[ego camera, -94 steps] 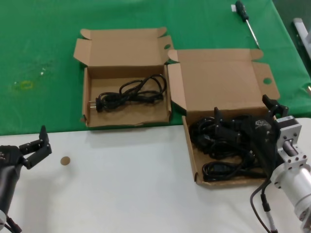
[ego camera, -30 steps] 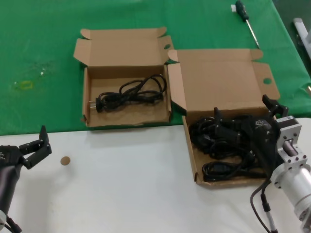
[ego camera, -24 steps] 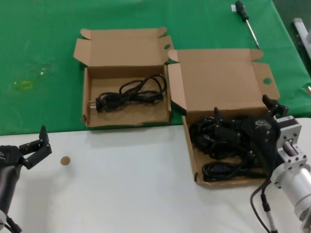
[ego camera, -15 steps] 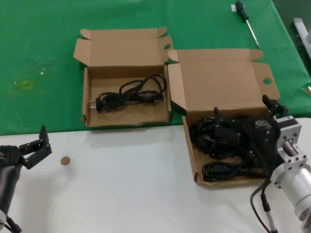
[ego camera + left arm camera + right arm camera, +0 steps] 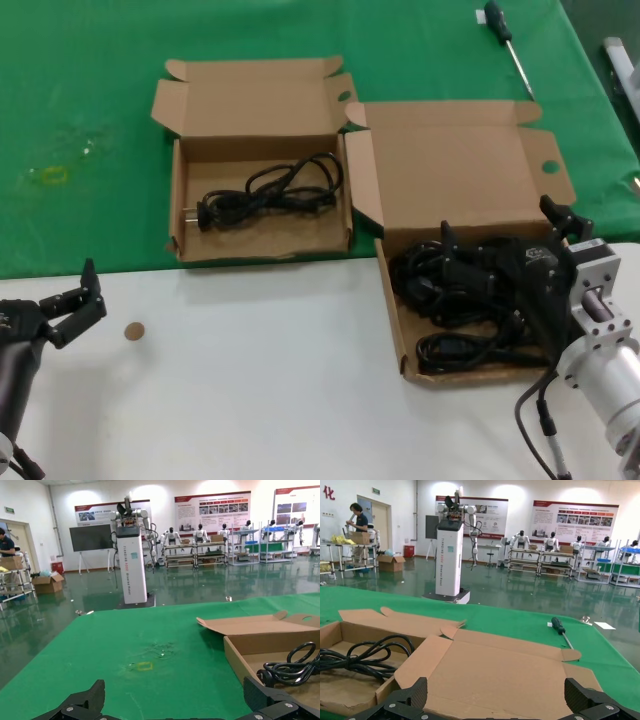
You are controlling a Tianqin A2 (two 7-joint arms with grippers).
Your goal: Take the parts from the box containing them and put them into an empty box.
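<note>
While I hold both arms where they are, I take the wider box [image 5: 470, 300] of cables as my landmark. Far to its left, over the white table [image 5: 260, 380], my left gripper [image 5: 72, 305] waits with its fingers spread apart and nothing between them. Nearer, up and to the left of the wider box and almost touching its lid flap, the smaller box [image 5: 262, 205] lies open on the green cloth [image 5: 90, 120]; it is not truly empty, since one coiled black cord [image 5: 265, 190] already rests on its floor. Inside the wider box sits the tangled heap of black cords [image 5: 450, 305]. My right gripper [image 5: 505, 262] hovers above them at the box's right side, fingers wide, with no strand between them.

I judge these cords light, limp and rubbery, prone to snag one another. A bundled middle loop looks like the best hold, rather than a plug end, and a slow lift should let neighbours fall away. Beyond the lid lies a screwdriver [image 5: 508, 42].
</note>
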